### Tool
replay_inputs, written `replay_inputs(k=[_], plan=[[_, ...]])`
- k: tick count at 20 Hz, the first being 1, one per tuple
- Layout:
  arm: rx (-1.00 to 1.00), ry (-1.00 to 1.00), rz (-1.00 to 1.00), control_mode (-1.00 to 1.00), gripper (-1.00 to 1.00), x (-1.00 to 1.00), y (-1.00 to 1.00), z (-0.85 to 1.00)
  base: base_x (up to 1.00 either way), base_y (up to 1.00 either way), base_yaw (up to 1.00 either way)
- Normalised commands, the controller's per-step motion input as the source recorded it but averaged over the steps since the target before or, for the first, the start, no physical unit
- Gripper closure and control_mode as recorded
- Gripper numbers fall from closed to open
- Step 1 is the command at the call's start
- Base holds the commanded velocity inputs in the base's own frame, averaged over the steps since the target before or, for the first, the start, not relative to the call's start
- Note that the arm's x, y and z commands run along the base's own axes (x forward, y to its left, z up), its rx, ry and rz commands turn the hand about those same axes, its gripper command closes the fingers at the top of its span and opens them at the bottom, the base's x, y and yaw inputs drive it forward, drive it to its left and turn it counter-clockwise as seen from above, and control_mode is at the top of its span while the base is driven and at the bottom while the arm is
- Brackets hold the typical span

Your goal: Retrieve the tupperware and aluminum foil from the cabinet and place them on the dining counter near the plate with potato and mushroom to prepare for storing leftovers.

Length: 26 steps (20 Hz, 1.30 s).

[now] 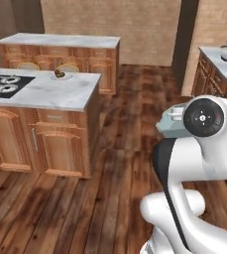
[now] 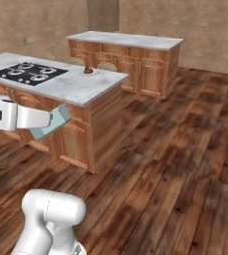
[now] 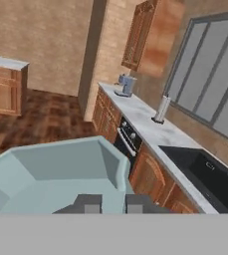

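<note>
Holding the tupperware [image 3: 56, 172] by its near rim, the end effector [image 3: 113, 204] has its fingers drawn narrow around the container's edge; the pale blue-grey tub juts out ahead of the hand, up in the air over the wooden floor [image 2: 175, 149].

Tupperware, side views: seen as a blue-grey wedge at the arm's wrist in the left base view [image 1: 172, 124] and the right base view [image 2: 53, 122], level with the side of the dining bench, apart from it.

Dining bench [image 1: 50, 92]: marble-topped island on wooden base, black cooktop [image 2: 28, 72] set in its top.

Plate [image 2: 89, 71]: small, white, near the far edge of the island top, beside the cooktop, bearing small brown lumps, the potato and mushroom [image 1: 59, 74].

Second island [image 2: 125, 40]: marble top, behind the first.

Wall bench [image 3: 155, 127]: marble, along the window side, carrying a stand mixer [image 3: 127, 85], a paper towel roll [image 3: 161, 109] and a dark sink [image 3: 210, 177].

Wall cabinet [image 3: 145, 35]: orange-brown wood, above the wall bench, door closed.
</note>
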Motion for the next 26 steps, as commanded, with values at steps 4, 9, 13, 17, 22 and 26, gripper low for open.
replay_inputs(k=[4, 9, 13, 17, 22, 26], plan=[[0.00, 0.00, 0.00, 1.00, 1.00, 0.00, 0.00, 0.00, 1.00, -0.05, 0.33], [0.00, 0.00, 0.00, 1.00, 1.00, 0.00, 0.00, 0.00, 1.00, -0.15, 0.33], [0.00, 0.00, 0.00, 1.00, 1.00, 0.00, 0.00, 0.00, 1.00, -0.26, 0.35], [0.00, 0.00, 0.00, 1.00, 1.00, 0.00, 0.00, 0.00, 1.00, -0.30, 0.38], [0.00, 0.00, 0.00, 1.00, 1.00, 0.00, 0.00, 0.00, 1.00, -0.36, 0.40], [0.00, 0.00, 0.00, 1.00, 1.00, 0.00, 0.00, 0.00, 1.00, -0.54, 0.40]])
